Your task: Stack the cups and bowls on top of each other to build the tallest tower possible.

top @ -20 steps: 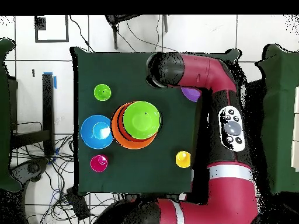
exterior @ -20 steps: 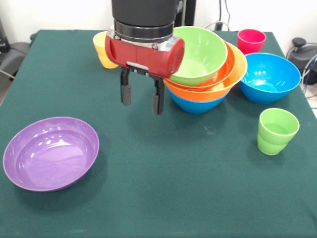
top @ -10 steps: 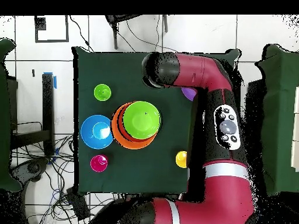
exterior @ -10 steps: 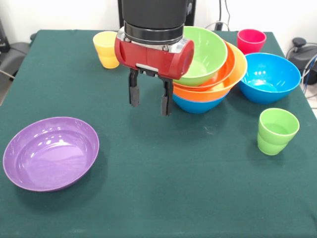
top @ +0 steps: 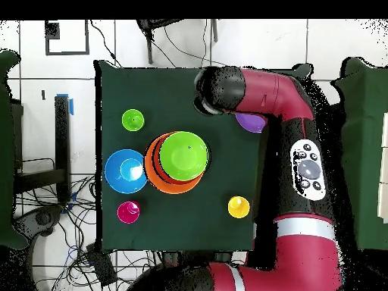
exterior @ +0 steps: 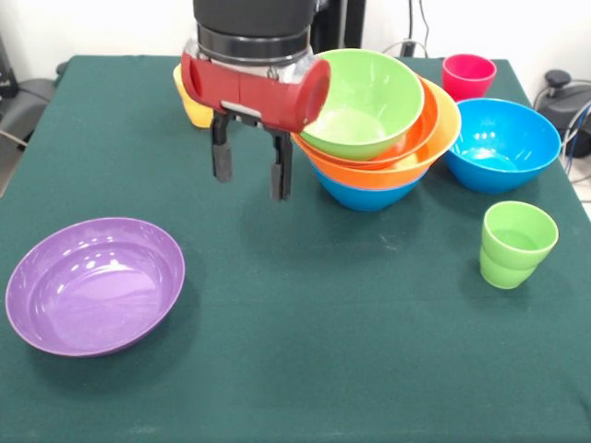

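Beside the tower (exterior: 374,129), at its nine o'clock, jaws spread and empty, shifted back toward the purple bowl (exterior: 92,284). Probably next for stacking.

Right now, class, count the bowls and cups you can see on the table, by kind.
Bowls: 6 (purple, lime green, orange-red, yellow-orange, stacked blue, lone blue)
Cups: 3 (yellow, red-pink, light green)
Total: 9
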Robot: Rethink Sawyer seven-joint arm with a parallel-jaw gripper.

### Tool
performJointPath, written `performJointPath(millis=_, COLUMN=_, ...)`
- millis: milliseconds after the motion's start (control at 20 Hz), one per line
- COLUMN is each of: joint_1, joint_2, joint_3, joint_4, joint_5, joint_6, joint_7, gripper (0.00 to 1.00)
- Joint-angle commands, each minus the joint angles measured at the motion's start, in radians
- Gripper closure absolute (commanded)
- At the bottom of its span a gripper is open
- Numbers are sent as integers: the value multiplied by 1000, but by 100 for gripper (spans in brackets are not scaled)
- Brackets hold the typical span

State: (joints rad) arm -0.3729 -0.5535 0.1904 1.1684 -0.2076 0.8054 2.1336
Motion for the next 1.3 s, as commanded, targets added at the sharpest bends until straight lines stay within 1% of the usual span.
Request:
performJointPath(millis=50, joint_1=-8, joint_2=-53, joint_3=69, joint_4=57, joint_5=-48, joint_6=95, joint_7=-209, gripper=0)
performJointPath(millis=100, joint_1=-12, joint_2=-61, joint_3=70, joint_4=71, joint_5=-47, joint_6=89, joint_7=-211, gripper=0)
performJointPath(millis=200, joint_1=-9, joint_2=-66, joint_3=66, joint_4=69, joint_5=-49, joint_6=89, joint_7=-205, gripper=0)
performJointPath(millis=350, joint_1=-9, joint_2=-45, joint_3=79, joint_4=33, joint_5=-48, joint_6=95, joint_7=-212, gripper=0)
performJointPath(millis=600, joint_1=-3, joint_2=16, joint_3=99, joint_4=-105, joint_5=-60, joint_6=169, joint_7=-250, gripper=0)
performJointPath(millis=850, joint_1=-11, joint_2=52, joint_3=106, joint_4=-191, joint_5=-74, joint_6=225, joint_7=-292, gripper=0)
performJointPath(millis=1000, joint_1=-10, joint_2=98, joint_3=127, joint_4=-272, joint_5=-80, joint_6=266, joint_7=-333, gripper=0)
performJointPath(millis=1100, joint_1=0, joint_2=130, joint_3=137, joint_4=-324, joint_5=-87, joint_6=286, joint_7=-349, gripper=0)
performJointPath(millis=1300, joint_1=33, joint_2=175, joint_3=138, joint_4=-403, joint_5=-102, joint_6=305, joint_7=-345, gripper=0)
